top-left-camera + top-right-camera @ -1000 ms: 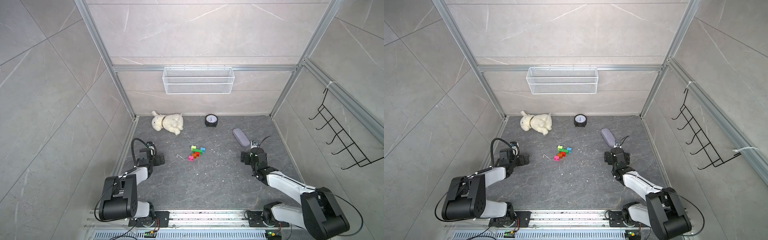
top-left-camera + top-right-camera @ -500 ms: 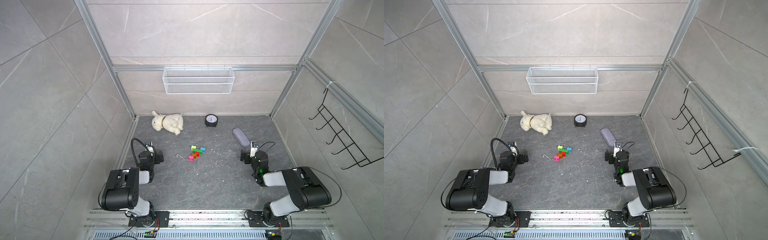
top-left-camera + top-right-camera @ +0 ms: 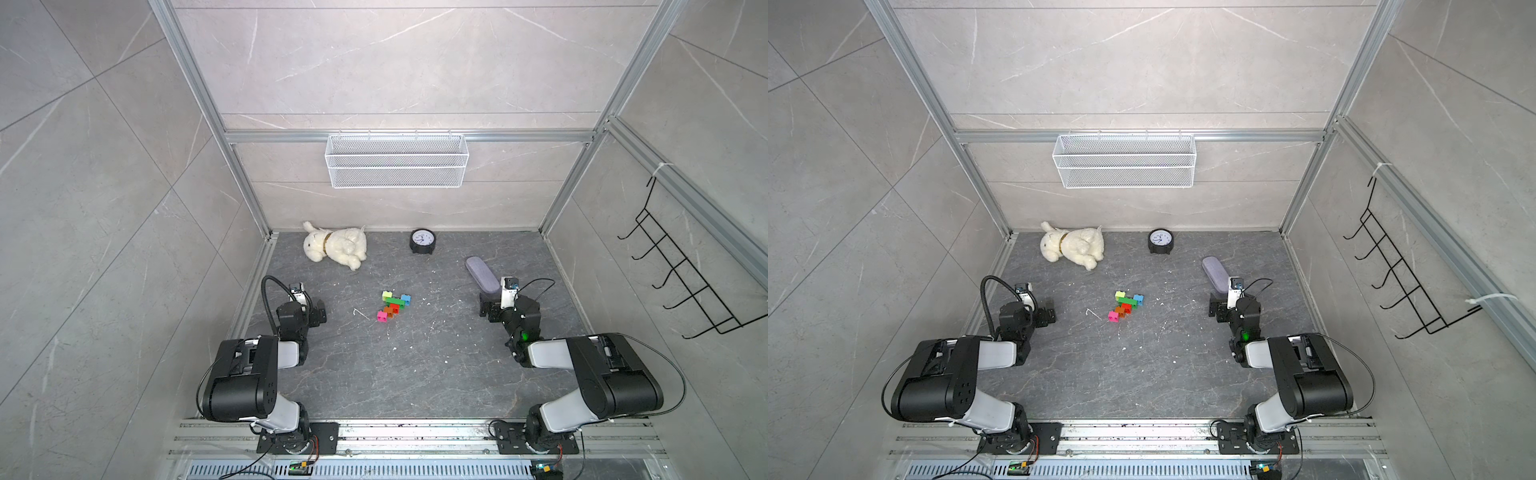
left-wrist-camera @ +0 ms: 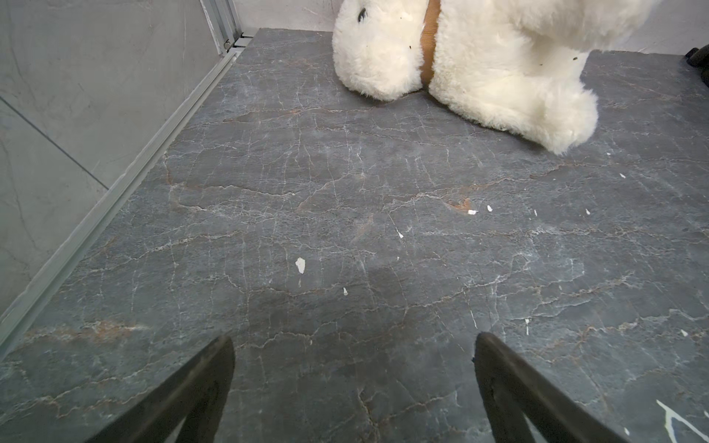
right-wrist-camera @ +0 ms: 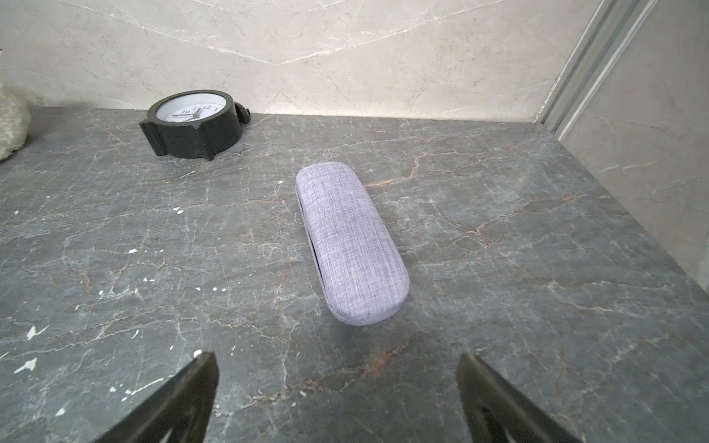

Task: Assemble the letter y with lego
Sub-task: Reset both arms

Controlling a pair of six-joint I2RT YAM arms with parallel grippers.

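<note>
folding back to rest with left gripper [image 4: 353,345] and right gripper [image 5: 337,360] both spread and empty, leaves the letter y [image 3: 392,306] joined midway on the table [image 3: 415,374], well apart from either, so looks finished.

On the dark marbled table [image 3: 395,374], a white plush dog [image 3: 334,249] lies by the back wall. A black alarm clock [image 3: 422,241] sits apart from it, and a closed lilac glasses case [image 3: 482,274] lies nearer the right wall. A white wire basket [image 3: 397,160] hangs on the back wall, and a black hook rack [image 3: 685,266] hangs on the right wall.
</note>
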